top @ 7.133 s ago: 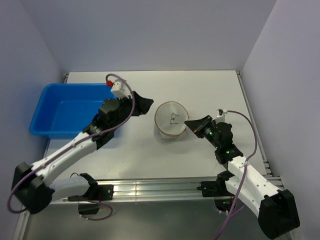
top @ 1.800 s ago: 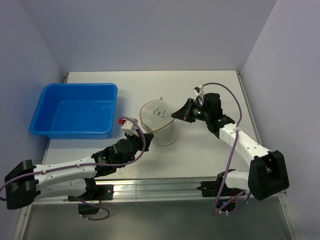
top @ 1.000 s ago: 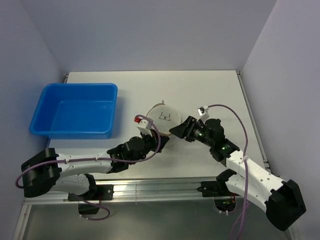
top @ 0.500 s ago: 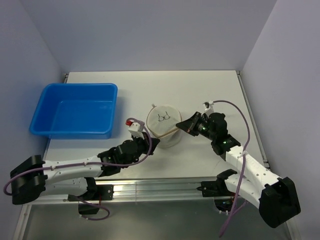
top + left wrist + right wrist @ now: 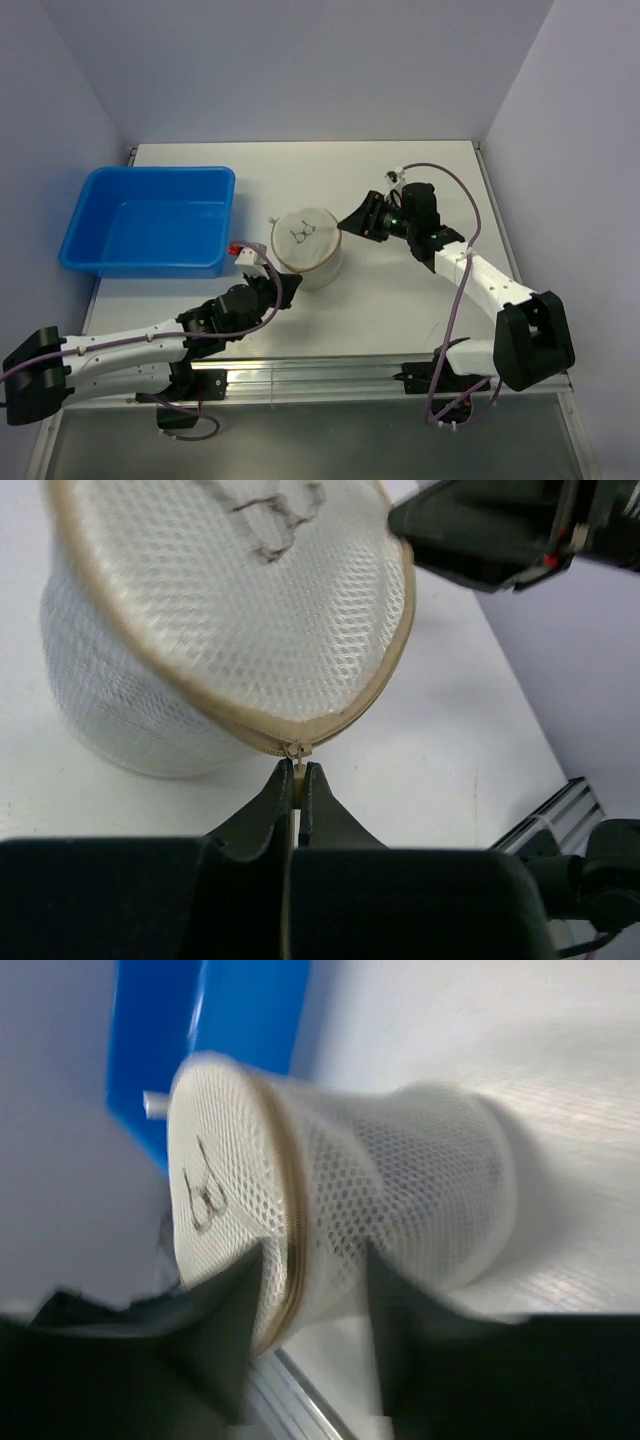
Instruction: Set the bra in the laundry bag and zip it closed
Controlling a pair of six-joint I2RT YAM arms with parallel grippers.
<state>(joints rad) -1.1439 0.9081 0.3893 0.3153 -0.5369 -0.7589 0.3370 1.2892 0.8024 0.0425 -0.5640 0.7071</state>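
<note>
A: Where was the laundry bag (image 5: 305, 245)?
B: Mid-desk (image 5: 420, 170), tipped so the lid faced up and toward 6 o'clock. The blue tub (image 5: 150, 225) sat apart at its 9 o'clock. The bra wasn't distinguishable through the mesh, so I can't say it was inside.
A: Handling?
B: My read: very light, floppy mesh, and only the tan rim (image 5: 407, 600) had any stiffness. Tugging the zip would likely drag or collapse the drum unless it was braced. Take hold at the zip pull (image 5: 293, 749) for closing, and at the rim opposite as a counter-hold.
A: Arm poses?
B: The left arm lay low, stretched along the desk. The left claw (image 5: 297, 772) was at the bag's 7 o'clock, pinched tight on the zip pull at the rim's lowest point. The right arm reached in from the bag's 2 o'clock, with the right claw (image 5: 348, 222) at the rim. Its wrist view was blurred. The fingers (image 5: 225, 1345) were narrowly apart with the rim between them, but I couldn't tell if they gripped.
A: Zip progress?
B: Couldn't tell how much was closed.
</note>
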